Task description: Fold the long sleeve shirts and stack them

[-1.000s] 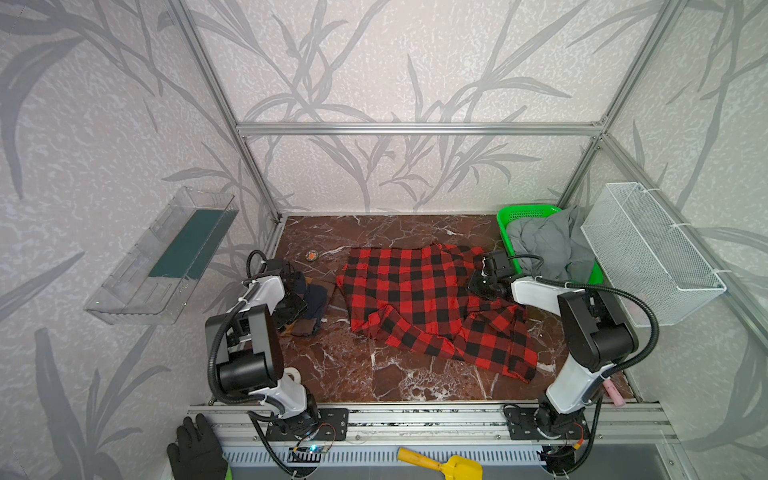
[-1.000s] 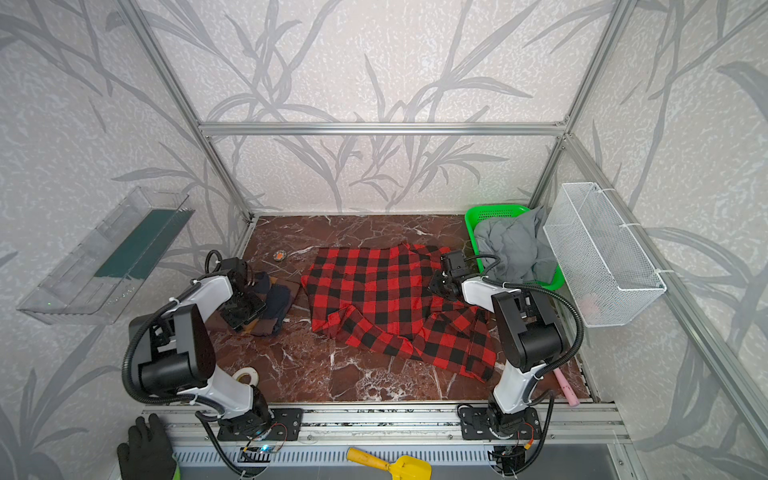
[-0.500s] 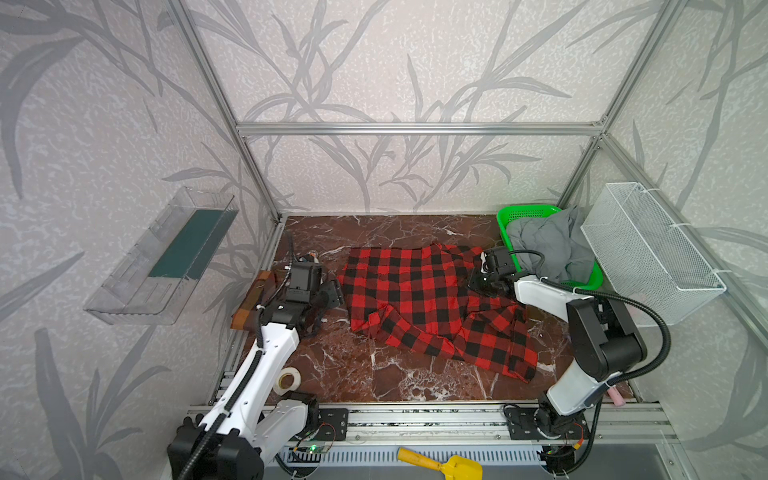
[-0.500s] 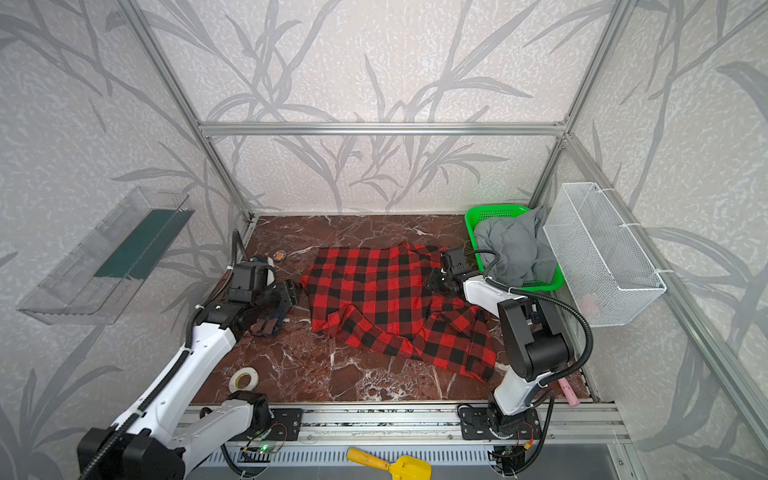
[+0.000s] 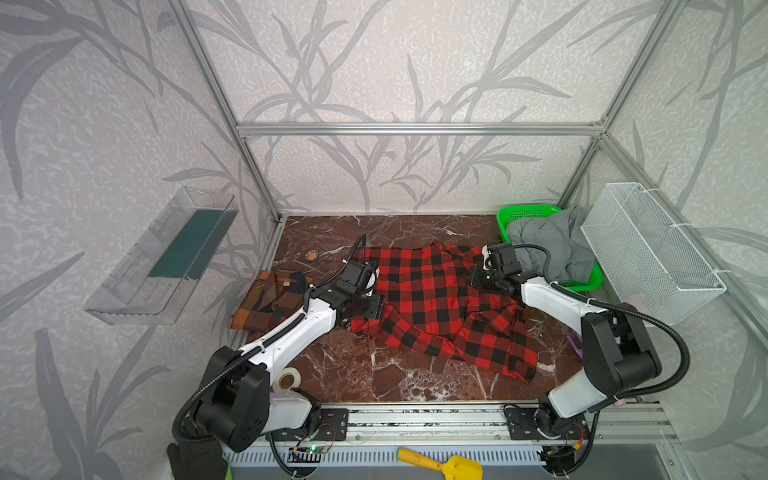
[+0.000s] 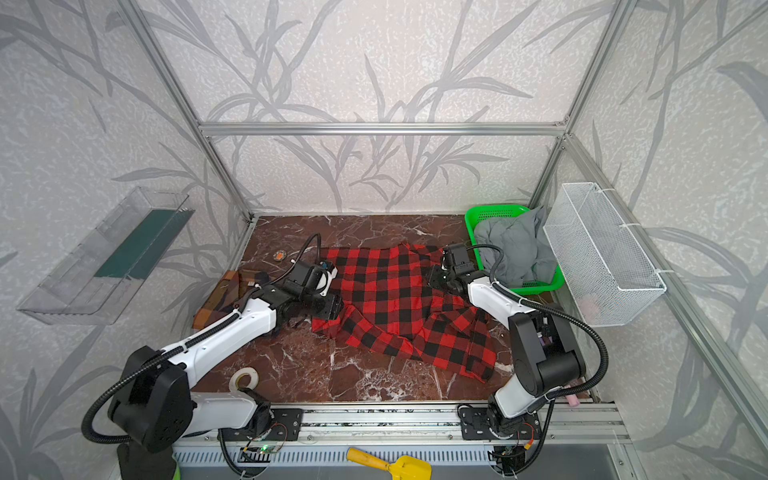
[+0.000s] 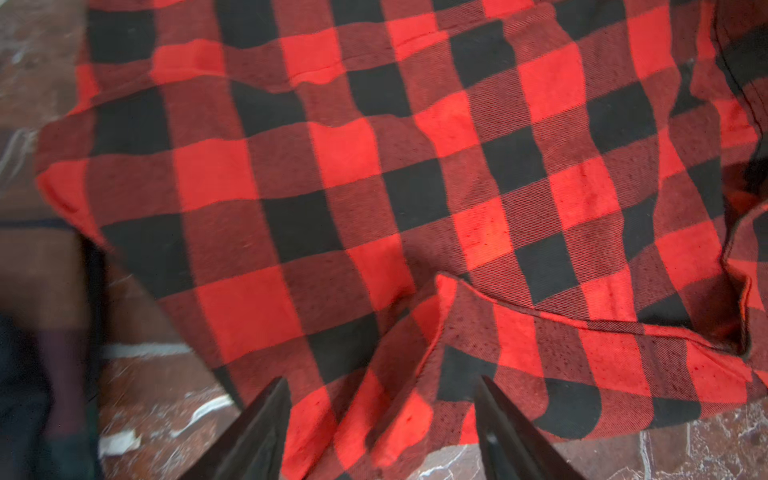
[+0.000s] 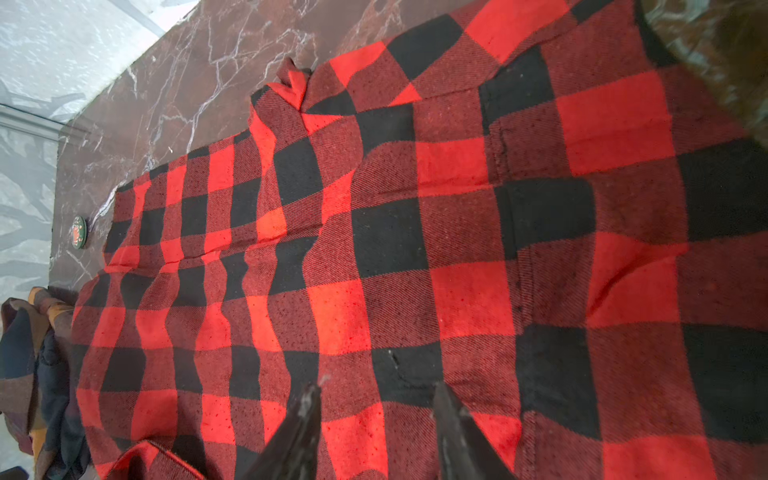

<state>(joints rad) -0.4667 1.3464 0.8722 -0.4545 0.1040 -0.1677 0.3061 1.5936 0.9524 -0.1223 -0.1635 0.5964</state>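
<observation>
While the folded brown, orange and navy plaid cloth shirt [image 5: 270, 303] sits at 9 o'clock on the dark red marble table [image 5: 374, 374], the red-and-black buffalo check cloth shirt [image 5: 432, 299] lies spread and rumpled at centre, so the step in hand looks like starting its fold. Left gripper [image 7: 380, 399] is released, jaws apart over the shirt's 8 o'clock edge. Right gripper [image 8: 376, 395] is released too, at its 2 o'clock side. Next move likely calls for pinching both edges. Count: two shirts, two grippers, one grey cloth [image 5: 548, 245] in one green plastic basket [image 5: 528, 211].

Red-and-black check shirt [image 5: 432, 299] lies spread, rumpled, across the bench [image 5: 374, 374]; brown plaid shirt [image 5: 270, 299] sits folded left of it.
</observation>
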